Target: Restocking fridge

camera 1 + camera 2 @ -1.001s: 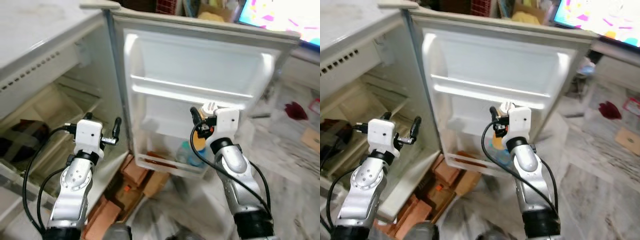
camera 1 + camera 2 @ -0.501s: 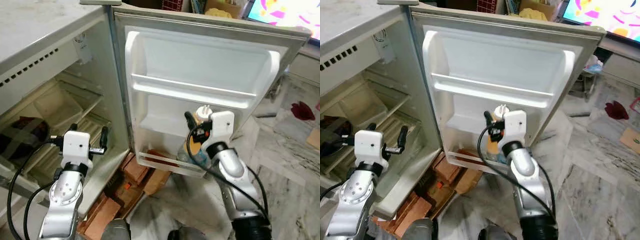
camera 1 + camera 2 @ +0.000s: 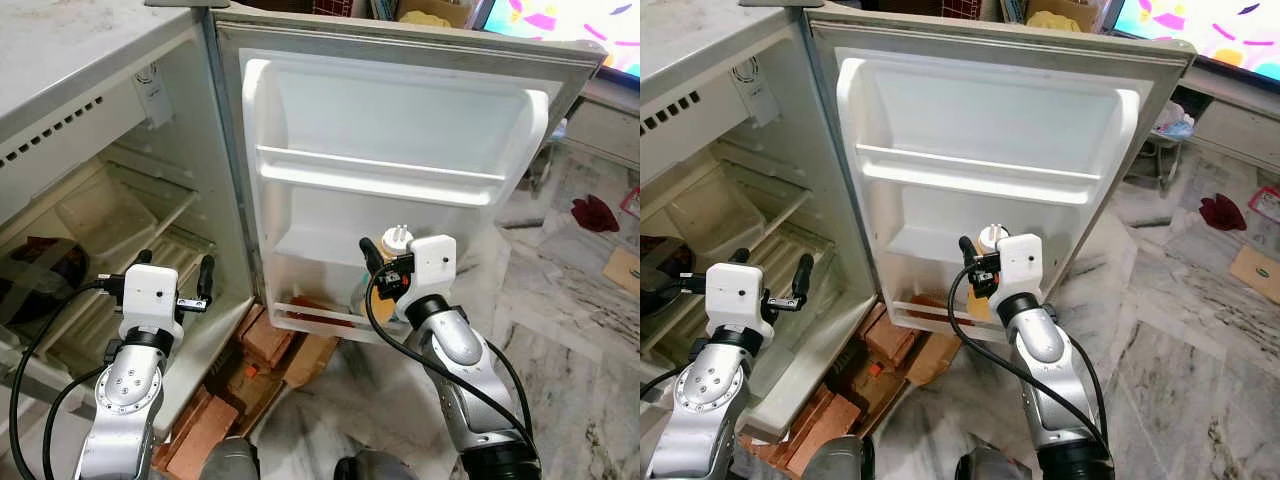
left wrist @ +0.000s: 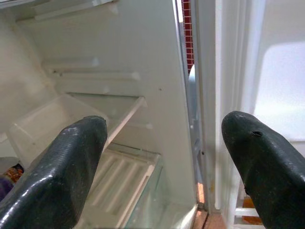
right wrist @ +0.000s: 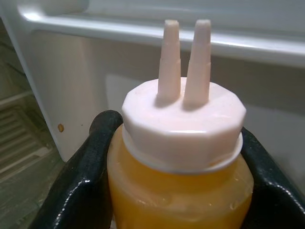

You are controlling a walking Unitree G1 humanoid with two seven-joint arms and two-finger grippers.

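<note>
Fridge point(image 3: 120, 150) stands with its door point(image 3: 390, 130) swung wide, inner side facing the robot. The door carries an upper shelf point(image 3: 380, 180) and a lower shelf point(image 3: 320, 318) near the floor.

Right hand point(image 5: 171, 191) is clamped on a bottle point(image 5: 178, 162) of yellow-orange sauce, one black finger point(image 5: 81, 181) pressed to each side just under the white cap point(image 5: 183, 129). The cap has two pale nozzles standing upright. In the eye views the bottle point(image 3: 397, 240) is held upright in front of the door, below the upper shelf and above the lower shelf, with a blue-tinted bottle point(image 3: 362, 292) standing in that lower shelf behind the hand.

Left hand point(image 3: 175, 287) is held in front of the fridge body, near the door hinge side. Its fingers point(image 4: 71, 167) are spread well apart with nothing between them, facing the pale interior shelves and a ribbed drawer cover point(image 4: 124, 176).

A dark item point(image 3: 40, 265) lies inside the fridge at left. Bricks point(image 3: 270, 345) lie on the marble floor point(image 3: 570, 330) under the door.
</note>
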